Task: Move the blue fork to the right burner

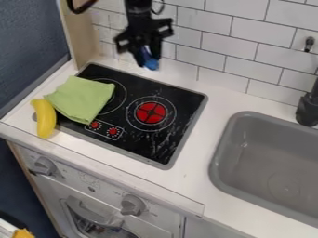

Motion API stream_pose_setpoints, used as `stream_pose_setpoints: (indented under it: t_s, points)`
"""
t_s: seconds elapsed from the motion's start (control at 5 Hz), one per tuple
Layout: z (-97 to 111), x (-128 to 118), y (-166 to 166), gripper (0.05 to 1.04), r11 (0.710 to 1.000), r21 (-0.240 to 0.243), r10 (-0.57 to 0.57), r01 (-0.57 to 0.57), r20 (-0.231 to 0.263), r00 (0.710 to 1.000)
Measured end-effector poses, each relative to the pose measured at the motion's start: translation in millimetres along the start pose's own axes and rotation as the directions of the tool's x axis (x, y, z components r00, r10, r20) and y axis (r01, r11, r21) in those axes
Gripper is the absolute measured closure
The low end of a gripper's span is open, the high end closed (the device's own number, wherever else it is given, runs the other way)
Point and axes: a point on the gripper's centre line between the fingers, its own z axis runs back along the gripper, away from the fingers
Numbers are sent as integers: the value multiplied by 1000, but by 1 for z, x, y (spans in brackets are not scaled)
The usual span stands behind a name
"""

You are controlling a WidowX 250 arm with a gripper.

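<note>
We see the black two-finger gripper (148, 55) pinching the small blue fork (151, 64), up above the back edge of the flat black stove top (184, 101). We guess it is light, stiff and a bit slippery (likely plastic), so we would hold it snugly mid-handle, then set it softly on the round red right burner (151, 113).

Fixed camera, above the counter, looking down aslant

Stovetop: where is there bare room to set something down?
Free: the right burner, with its red centre, and the counter between stovetop and sink. Crowded: the left burner, partly under the green cloth, with the banana beside the cloth.
</note>
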Motion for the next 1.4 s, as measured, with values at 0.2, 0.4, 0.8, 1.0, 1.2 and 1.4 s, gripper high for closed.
stream_pose_setpoints:
  t_s: [0.2,0.4,0.8,1.0,1.2,1.4]
  points:
    - [9,-31,3,687,990,-39,138,-136,56,989]
    - [4,-64,8,687,967,-77,243,-242,8,970]
    - [-11,-87,30,687,941,-2,337,-337,-23,941]
    - [-25,-98,38,687,936,37,353,-351,-45,935]
    - [-42,-105,49,687,939,99,336,-330,-46,941]
    - [-47,-110,52,687,941,119,328,-318,-70,942]
